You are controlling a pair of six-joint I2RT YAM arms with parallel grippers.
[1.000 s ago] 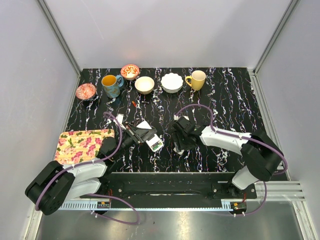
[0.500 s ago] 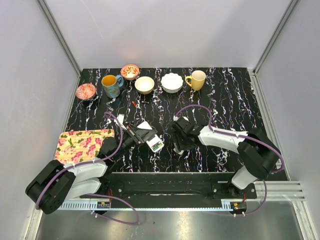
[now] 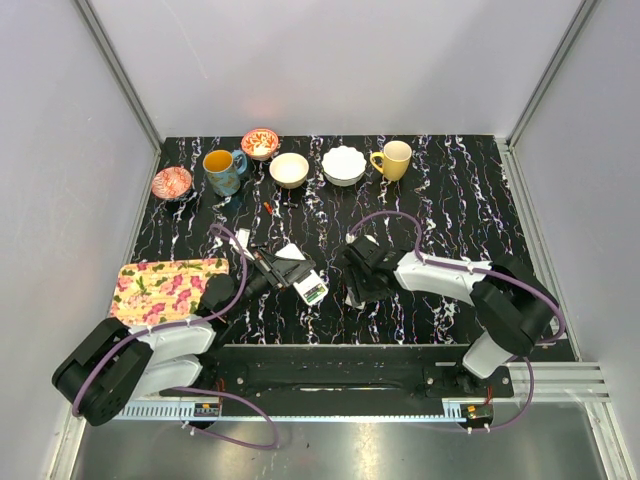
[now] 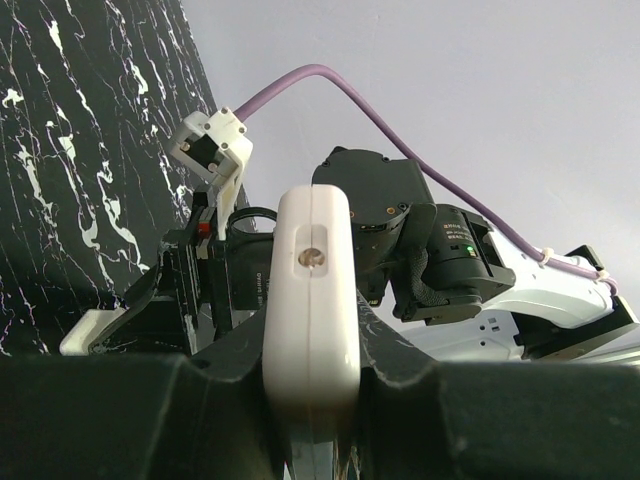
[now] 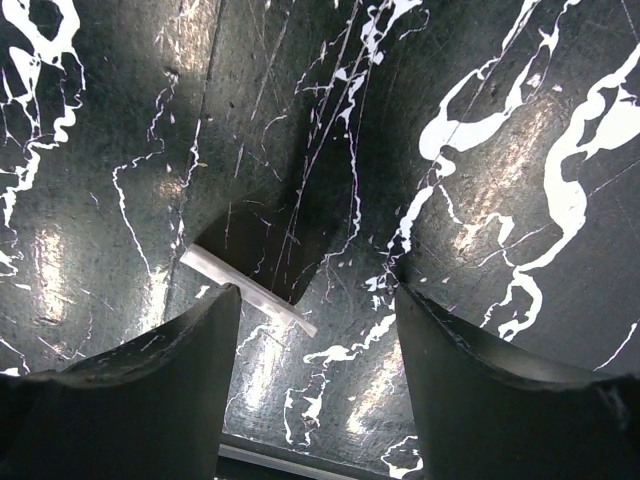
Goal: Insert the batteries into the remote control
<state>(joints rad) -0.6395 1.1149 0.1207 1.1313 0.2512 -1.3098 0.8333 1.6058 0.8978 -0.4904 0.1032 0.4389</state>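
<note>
My left claw [image 4: 310, 385] grips the remote control [image 4: 312, 290] near the middle of the desk [image 5: 500, 120]. The batteries [image 3: 315, 291] look seated, I judge. My right claw [image 5: 315, 330] hangs wide over the back cover [image 5: 248, 292], which is not yet refitted.

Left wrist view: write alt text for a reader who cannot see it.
The left gripper is shut on the white remote control, seen end-on and upright in the foreground. Behind it, the right arm, black and white with a purple cable looping above, hangs over the black marbled table.
</note>
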